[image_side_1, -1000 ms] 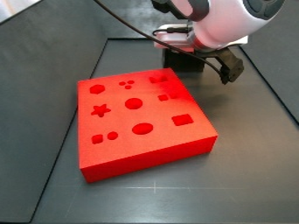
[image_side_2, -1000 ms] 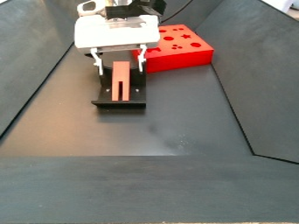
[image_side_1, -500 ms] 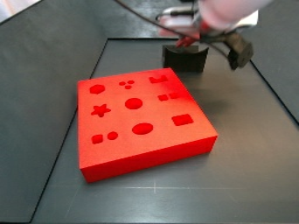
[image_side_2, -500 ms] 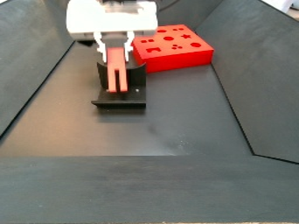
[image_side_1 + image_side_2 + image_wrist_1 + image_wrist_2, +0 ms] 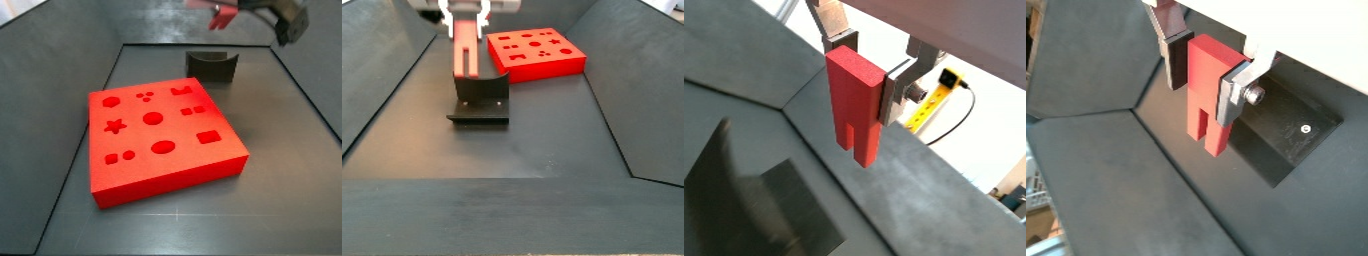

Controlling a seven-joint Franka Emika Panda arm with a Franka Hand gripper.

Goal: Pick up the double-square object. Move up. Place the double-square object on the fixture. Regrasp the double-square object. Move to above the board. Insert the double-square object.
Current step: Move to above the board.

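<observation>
Gripper's got the little red piece up in the air

Both wrist views: the gripper (image 5: 865, 62) is clamped on the double-square object (image 5: 855, 105), silver fingers (image 5: 1233, 88) pinching its upper end, so it hangs slotted end down. Side view: the piece (image 5: 462, 45) hangs above the fixture (image 5: 480, 103), with the board (image 5: 539, 52) out at about 2 o'clock from it. In a side view, the fixture (image 5: 211, 64) sits bare at 12 o'clock of the board (image 5: 163, 132). Looks stiff, light, maybe slick plastic; I'd grip the flat faces.

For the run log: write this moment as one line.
gripper: shut on double-square object | position: raised above fixture | object: hanging upright, clear of fixture | board: no piece inserted | stage: lifted after regrasp
</observation>
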